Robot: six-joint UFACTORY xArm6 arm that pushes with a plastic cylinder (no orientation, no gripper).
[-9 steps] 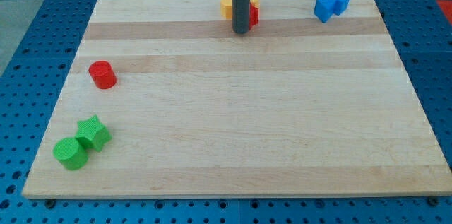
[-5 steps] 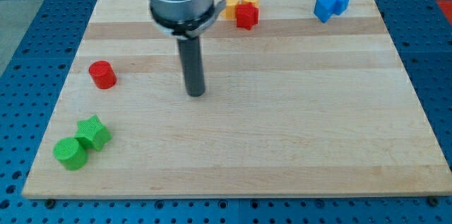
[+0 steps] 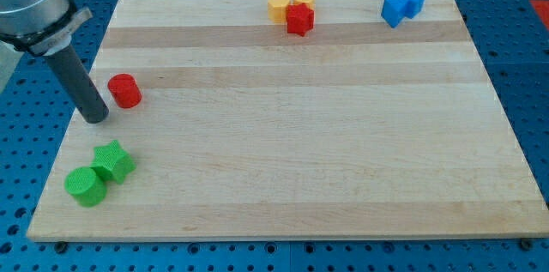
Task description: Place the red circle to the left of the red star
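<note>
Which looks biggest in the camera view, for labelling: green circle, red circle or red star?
1. green circle, though it sits nearest the camera.
2. red circle and red star look alike; I won't rank them.

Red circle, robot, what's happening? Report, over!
My tip at the view's left of red circle, a small gap between. Red star far off at top, touching yellow blocks. Path clear.

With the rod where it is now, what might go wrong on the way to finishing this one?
My tip sits left of and slightly below the red circle, so an off-centre push may let it slip sideways. At the top, yellow blocks touch the red star on its left, so the arriving circle may knock them.
</note>
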